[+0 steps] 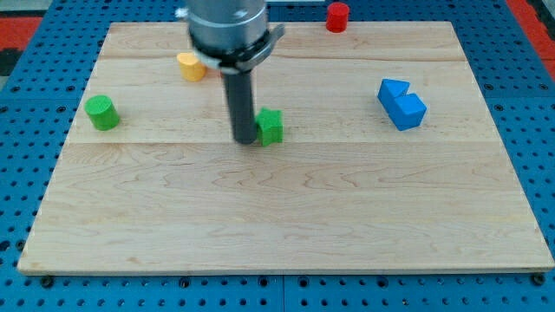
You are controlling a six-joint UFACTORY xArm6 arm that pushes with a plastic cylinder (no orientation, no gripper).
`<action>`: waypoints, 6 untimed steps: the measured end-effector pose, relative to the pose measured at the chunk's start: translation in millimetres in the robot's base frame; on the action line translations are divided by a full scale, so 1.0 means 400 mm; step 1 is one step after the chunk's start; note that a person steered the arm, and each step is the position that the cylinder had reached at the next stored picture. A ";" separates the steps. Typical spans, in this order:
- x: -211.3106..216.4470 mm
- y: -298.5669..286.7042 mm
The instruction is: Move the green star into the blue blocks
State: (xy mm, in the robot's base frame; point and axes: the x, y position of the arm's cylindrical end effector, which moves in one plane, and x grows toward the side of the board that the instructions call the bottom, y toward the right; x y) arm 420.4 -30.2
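Observation:
The green star [271,126] lies near the board's middle. My tip [244,139] stands on the board right at the star's left side, touching it or nearly so. The blue blocks [401,104] sit together as one cluster toward the view's right, well apart from the star. The arm's grey body [227,30] hangs over the board's top centre.
A green round block [101,113] sits at the view's left. A yellow block [192,66] lies at the upper left, partly behind the arm. A red cylinder [337,16] stands at the board's top edge. The wooden board [286,225] lies on a blue pegboard.

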 end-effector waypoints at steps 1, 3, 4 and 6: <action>-0.055 0.078; -0.095 0.131; -0.095 0.322; 0.108 0.142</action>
